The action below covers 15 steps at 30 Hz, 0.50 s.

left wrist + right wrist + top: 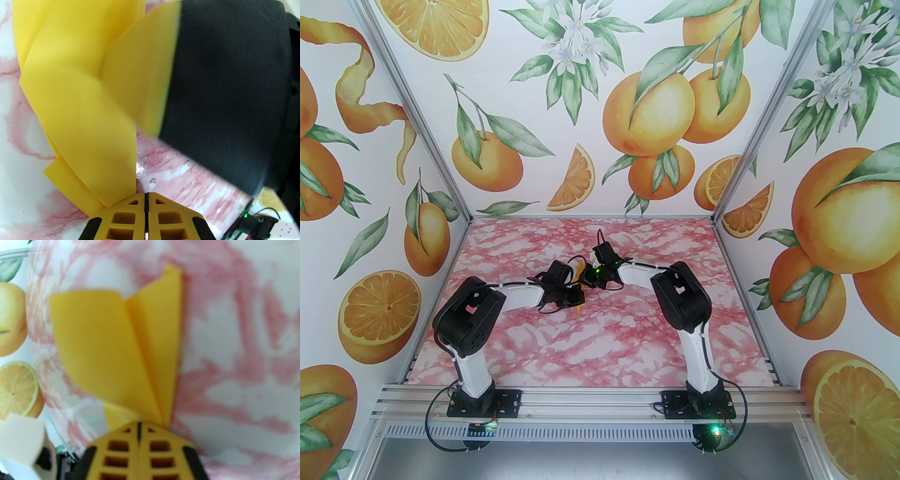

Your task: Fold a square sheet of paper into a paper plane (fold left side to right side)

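Yellow paper plane [117, 345] tight in left pincer [145, 199] and right pincer [138, 427], right arm [222, 82] close alongside.

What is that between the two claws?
The folded yellow paper, which both the left claw and the right claw pinch; the top view shows it in the gap, the wrist views close up.

Folded paper plane [77, 98] in shut left pincer [145, 196] above pink marbled table [14, 140]

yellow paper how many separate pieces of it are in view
1. One folded yellow-orange paper sheet above the pink marbled table, one end held by the right fingers, another by the left fingers. More pieces may be hidden behind them.
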Tool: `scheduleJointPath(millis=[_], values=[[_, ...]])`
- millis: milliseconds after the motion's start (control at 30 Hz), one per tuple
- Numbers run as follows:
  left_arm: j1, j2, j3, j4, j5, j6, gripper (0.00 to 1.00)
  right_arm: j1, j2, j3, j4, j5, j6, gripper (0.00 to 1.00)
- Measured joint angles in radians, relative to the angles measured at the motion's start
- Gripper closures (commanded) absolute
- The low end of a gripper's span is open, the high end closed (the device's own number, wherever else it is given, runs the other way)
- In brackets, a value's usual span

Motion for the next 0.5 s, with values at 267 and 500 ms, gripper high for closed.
scheduleJointPath(millis=[267, 500], values=[[0.009, 0.000, 0.000, -0.007, 0.022, 0.031, 0.96, -0.006, 0.014, 0.014, 0.002, -0.006, 0.024, 1.00], [0.019, 0.000, -0.014, 0.003, 0.052, 0.061, 0.97, -0.036, 0.036, 0.027, -0.007, -0.037, 0.034, 1.00]])
